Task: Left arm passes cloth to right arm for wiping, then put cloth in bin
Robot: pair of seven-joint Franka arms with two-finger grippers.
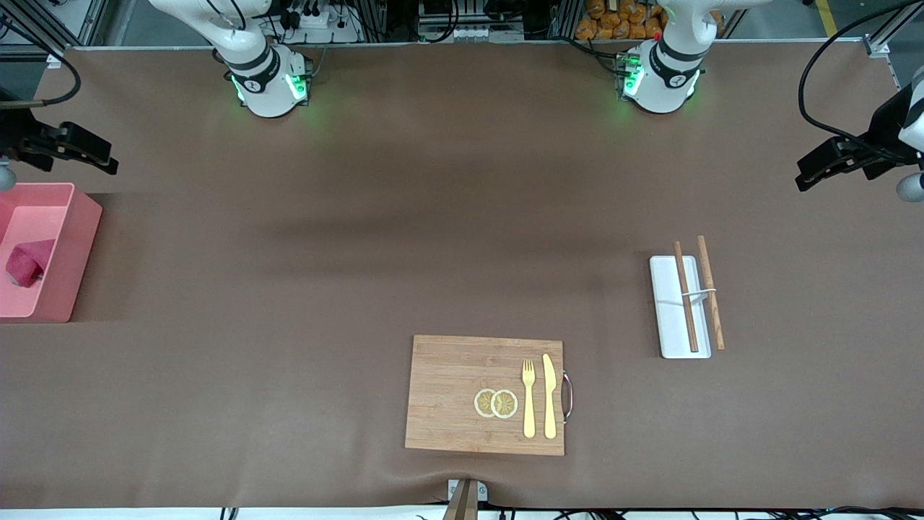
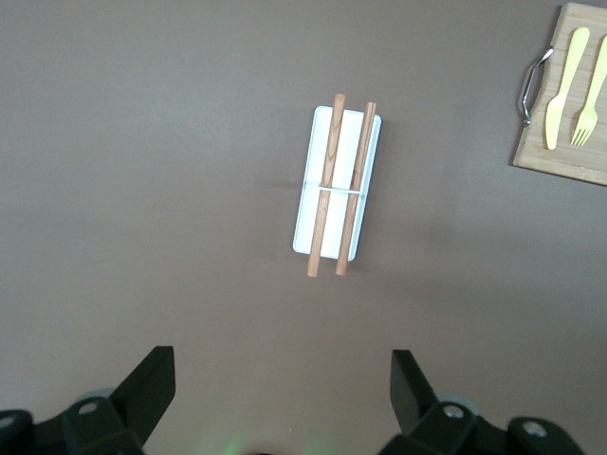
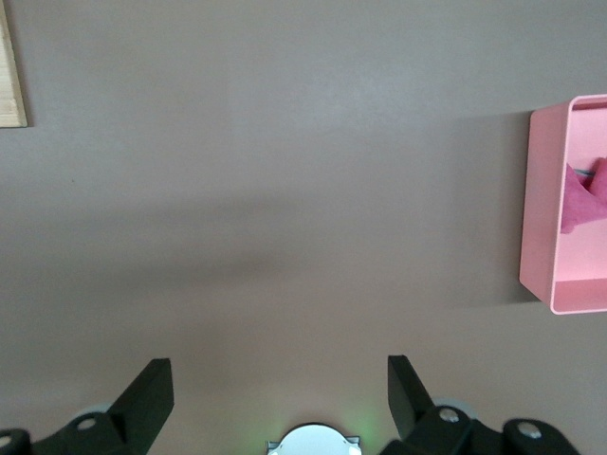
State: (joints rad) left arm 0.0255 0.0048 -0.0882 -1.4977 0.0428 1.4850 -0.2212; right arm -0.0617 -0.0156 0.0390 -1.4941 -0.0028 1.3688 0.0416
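The crimson-pink cloth [image 1: 27, 263] lies crumpled inside the pink bin [image 1: 81, 249] at the right arm's end of the table. It also shows in the right wrist view [image 3: 580, 204], inside the bin [image 3: 542, 204]. My right gripper [image 1: 90, 153] is up in the air above the table just beside the bin, open and empty [image 3: 280, 372]. My left gripper [image 1: 819, 170] is up in the air at the left arm's end of the table, open and empty [image 2: 282, 368], over bare table near the white tray.
A wooden board [image 1: 447, 404] with two lemon slices [image 1: 496, 403], a yellow fork [image 1: 529, 397] and knife [image 1: 549, 396] lies near the front camera. A flat white tray [image 1: 668, 321] with two wooden chopsticks [image 1: 686, 296] lies toward the left arm's end.
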